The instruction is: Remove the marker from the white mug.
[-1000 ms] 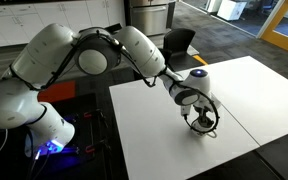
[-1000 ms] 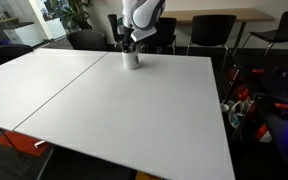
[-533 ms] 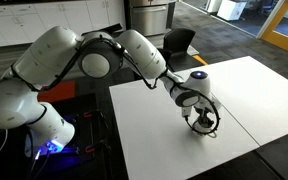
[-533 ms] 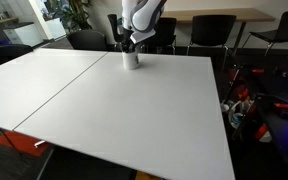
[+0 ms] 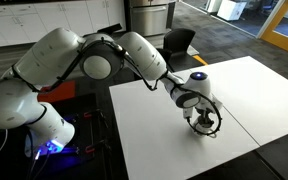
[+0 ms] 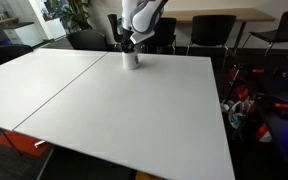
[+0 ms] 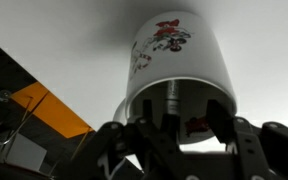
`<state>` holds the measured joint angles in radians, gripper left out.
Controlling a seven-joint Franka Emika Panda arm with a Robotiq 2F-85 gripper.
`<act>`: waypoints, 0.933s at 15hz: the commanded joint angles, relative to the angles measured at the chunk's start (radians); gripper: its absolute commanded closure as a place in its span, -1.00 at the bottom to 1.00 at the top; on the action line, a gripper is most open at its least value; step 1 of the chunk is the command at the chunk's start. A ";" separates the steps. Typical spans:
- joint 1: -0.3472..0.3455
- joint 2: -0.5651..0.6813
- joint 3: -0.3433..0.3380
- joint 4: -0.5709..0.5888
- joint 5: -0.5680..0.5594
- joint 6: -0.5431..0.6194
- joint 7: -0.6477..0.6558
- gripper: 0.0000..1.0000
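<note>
We judge this the reaching step. The black two-fingered gripper (image 5: 202,121) hangs directly over the small white flower-printed mug (image 7: 179,55), its fingers (image 7: 119,150) spread apart and gripping nothing. The thin dark marker (image 7: 169,100) stands inside the mug, towards the far edge of the white table (image 6: 104,110). Next we would descend, pinch the marker and lift straight up. We count one mug, one marker, one gripper.

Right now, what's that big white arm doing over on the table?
A robot arm is poised at a small white mug with a flower print, standing on a white table. A marker stands inside the mug, and the wrist view shows the fingers either side of it. Whether they grip it is unclear; the marker is not yet out.
</note>
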<state>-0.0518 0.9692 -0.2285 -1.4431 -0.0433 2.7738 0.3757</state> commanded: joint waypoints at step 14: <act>0.035 0.018 -0.041 -0.018 0.013 0.148 -0.027 0.90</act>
<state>-0.0455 1.0060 -0.2374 -1.4309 -0.0434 2.8720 0.3737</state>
